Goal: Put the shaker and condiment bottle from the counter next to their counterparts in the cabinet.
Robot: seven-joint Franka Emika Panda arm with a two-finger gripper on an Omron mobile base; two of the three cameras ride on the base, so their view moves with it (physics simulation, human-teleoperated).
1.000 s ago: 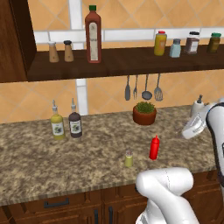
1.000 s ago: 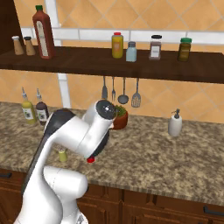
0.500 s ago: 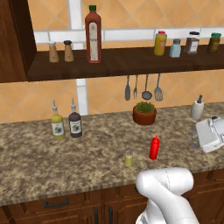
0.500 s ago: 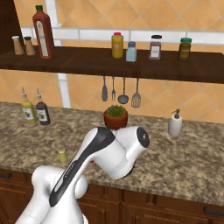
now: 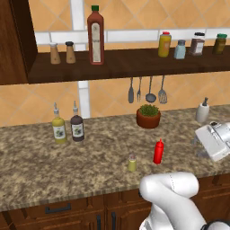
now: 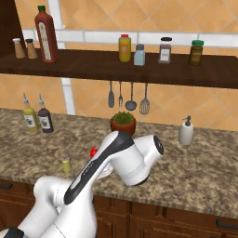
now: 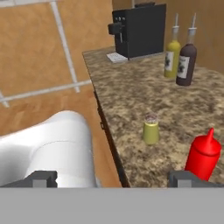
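Left base view: the shaker (image 5: 132,162) is standing upright near the front edge of the counter (image 5: 40,166), with the red squeeze bottle (image 5: 158,152) just beside it at about 2 o'clock, apart. The gripper (image 5: 214,140) is hanging over the counter at the right edge, well off at 3 o'clock from the bottle; how wide it is standing is hard to read here. Two brown shakers (image 5: 62,53) and a tall dark red bottle (image 5: 95,36) are sitting on the cabinet (image 5: 112,65) shelf.

Right base view: the shaker (image 6: 66,164) is showing at 9 o'clock of the white arm; the red squeeze bottle (image 6: 93,152) is peeking out, mostly hidden behind the arm. A potted plant (image 6: 123,123) is sitting at 12 o'clock behind it.

Hand view: both fingertips (image 7: 187,178) are standing far apart, wide open, gripping nothing. The shaker (image 7: 151,129) is standing between them, further off; the red squeeze bottle (image 7: 202,155) is sitting just above the right tip. Yellow and dark spouted bottles (image 7: 180,53) are standing at 1 o'clock, a black coffee machine (image 7: 139,29) at 12.
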